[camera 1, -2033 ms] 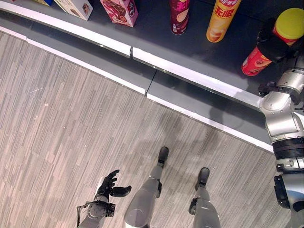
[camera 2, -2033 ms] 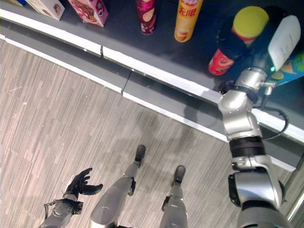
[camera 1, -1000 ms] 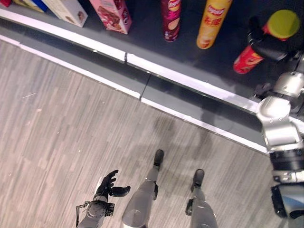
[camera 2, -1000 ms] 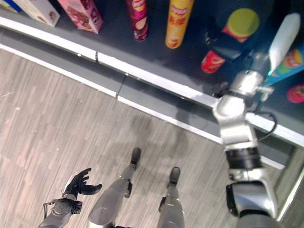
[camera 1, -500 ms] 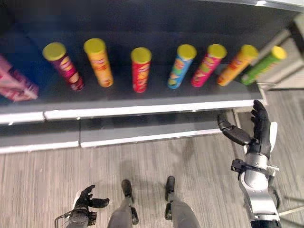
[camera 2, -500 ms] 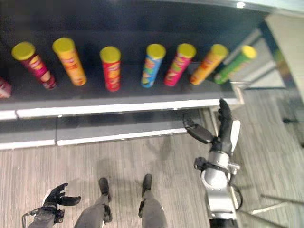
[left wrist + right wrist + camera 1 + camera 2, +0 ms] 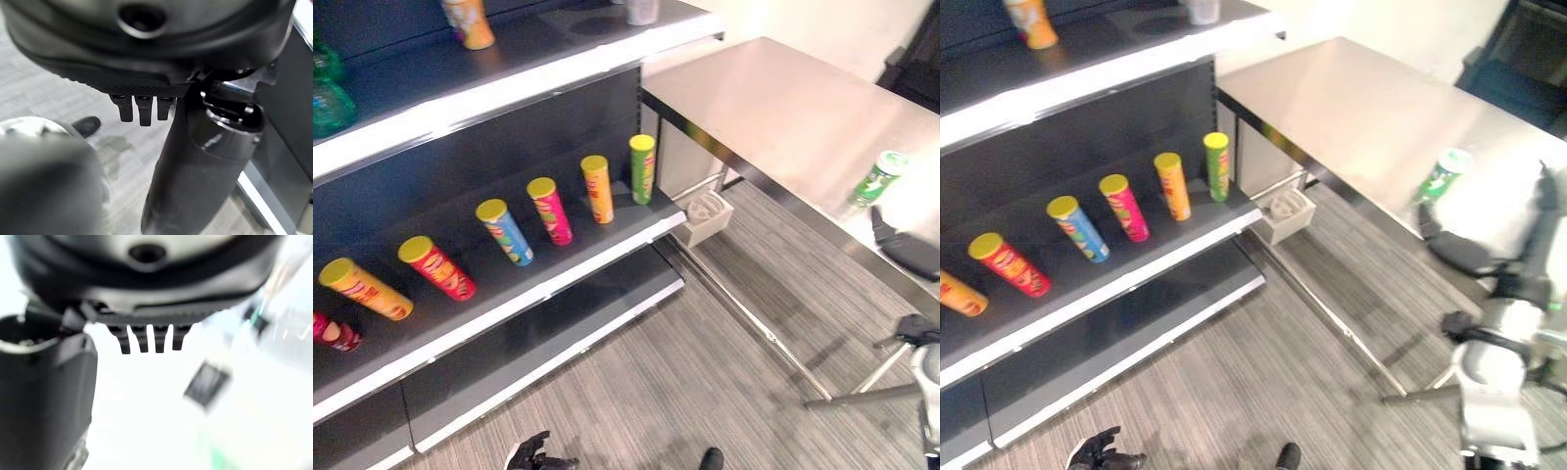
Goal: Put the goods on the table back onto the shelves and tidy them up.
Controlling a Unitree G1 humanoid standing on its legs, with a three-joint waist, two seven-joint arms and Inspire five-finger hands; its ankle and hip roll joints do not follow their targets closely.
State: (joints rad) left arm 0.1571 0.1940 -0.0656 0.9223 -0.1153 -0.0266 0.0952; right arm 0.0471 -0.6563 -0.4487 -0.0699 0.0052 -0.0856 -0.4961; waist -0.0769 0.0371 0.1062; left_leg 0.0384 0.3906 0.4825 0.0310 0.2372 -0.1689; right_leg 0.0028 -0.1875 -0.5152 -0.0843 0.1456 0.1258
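Observation:
A green bottle [image 7: 878, 178] with a pale cap stands on the steel table [image 7: 783, 98] near its right end. My right hand [image 7: 1469, 253] is raised just in front of that bottle, open and holding nothing, its thumb spread from the straight fingers [image 7: 1547, 220]. Low down by the floor hangs my left hand [image 7: 533, 455], relaxed and open. On the middle shelf [image 7: 558, 279] stands a row of tall cans, among them green [image 7: 642, 168], orange [image 7: 597, 188] and pink [image 7: 550, 210].
The upper shelf carries an orange can [image 7: 470, 22] and a green bottle [image 7: 328, 93] at the far left. A small white basket [image 7: 705, 215] sits under the table's near corner. The table's legs and crossbar [image 7: 862, 397] stand over the grey floor.
The camera has swung right from the shelf front to the steel table. My right hand, earlier shut on a red can at the shelf, then empty, is now beside the green bottle.

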